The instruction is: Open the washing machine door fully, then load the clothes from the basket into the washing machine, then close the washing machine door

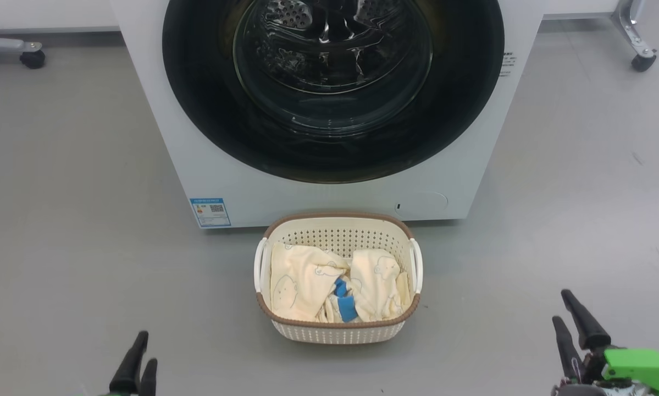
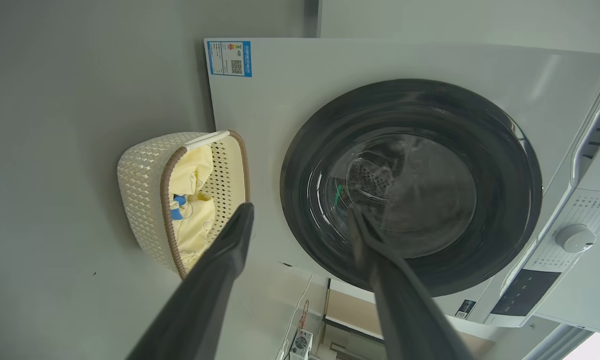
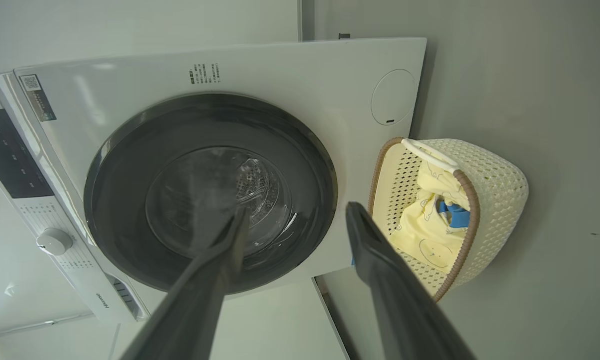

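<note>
Surroundings, from the left: a black caster (image 1: 32,58) on a metal leg, far left on the grey floor (image 1: 76,220). The white washer (image 1: 307,198) stands mid-scene. Its door (image 1: 225,137) is shut flush against the front, and perforated drum metal shows through the glass. The basket (image 1: 337,216) sits on the floor just before the washer, under the door's lower edge and between the washer and both claws. The clothes (image 1: 307,280) lie in it, pale yellow with a blue patch in the middle. A second caster (image 1: 642,61) is at far right. The floor to either side of the basket is bare.

Left claw (image 1: 147,347): low at the left, short of the basket, touching nothing. Its own camera shows the claw (image 2: 300,207) with fingers spread wide and nothing between them. One tip lines up with the basket (image 2: 144,170), the other with the door (image 2: 505,200).

Right claw (image 1: 561,305): low at the right, with a green block behind it. It is well clear of the basket. Its wrist camera shows the claw (image 3: 296,207) with fingers wide apart and empty, pointing at the door (image 3: 119,200) and the basket (image 3: 500,185).

Writing, from the left: a blue-bordered label (image 1: 210,212) with a QR code at the washer's lower left corner, text too small to read. A round service flap (image 1: 421,202) sits at the lower right. Fine print (image 1: 508,63) beside the door's right edge is illegible. A white knob (image 2: 575,238) and dark control panel (image 2: 525,292) sit at the washer's top. A small word on the drawer front (image 3: 104,300) is unreadable.
</note>
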{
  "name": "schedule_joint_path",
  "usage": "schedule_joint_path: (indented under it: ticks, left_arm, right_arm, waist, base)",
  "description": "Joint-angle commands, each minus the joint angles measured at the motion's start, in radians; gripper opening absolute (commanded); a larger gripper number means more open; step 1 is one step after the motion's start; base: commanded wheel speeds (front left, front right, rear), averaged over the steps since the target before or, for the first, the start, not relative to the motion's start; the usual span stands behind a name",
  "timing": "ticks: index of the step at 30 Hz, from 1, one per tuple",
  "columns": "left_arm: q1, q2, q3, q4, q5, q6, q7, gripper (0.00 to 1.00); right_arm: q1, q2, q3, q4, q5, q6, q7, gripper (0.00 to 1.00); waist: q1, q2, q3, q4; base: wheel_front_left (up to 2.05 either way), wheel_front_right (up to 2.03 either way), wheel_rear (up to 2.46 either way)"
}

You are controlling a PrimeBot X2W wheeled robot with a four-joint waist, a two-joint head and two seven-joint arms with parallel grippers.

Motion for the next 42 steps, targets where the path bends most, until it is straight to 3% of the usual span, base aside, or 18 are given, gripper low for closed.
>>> schedule_joint_path:
  ticks: [1,28,42]
  left_arm:
    - [-0.034,0.008,0.002,-0.031,0.002,-0.001,-0.006,1.0]
    - [-0.072,0.012,-0.021,-0.056,0.024,-0.003,-0.089,1.0]
    - [-0.096,0.014,-0.005,-0.091,0.079,-0.004,-0.13,1.0]
  right_arm:
    - [-0.037,-0.003,-0.001,-0.034,-0.006,0.0,-0.007,1.0]
    - [-0.051,-0.007,-0.003,-0.1,-0.106,-0.001,-0.09,1.0]
    - [-0.075,-0.01,-0.015,-0.131,-0.222,-0.001,-0.131,1.0]
  waist:
    - [0.0,0.0,0.0,0.0]
    - [0.0,0.0,0.004,-0.002]
    - [0.0,0.0,0.002,-0.003]
  base:
    - [0.0,0.0,0.0]
    - [0.0,0.0,0.0]
    - [0.0,0.0,0.0]
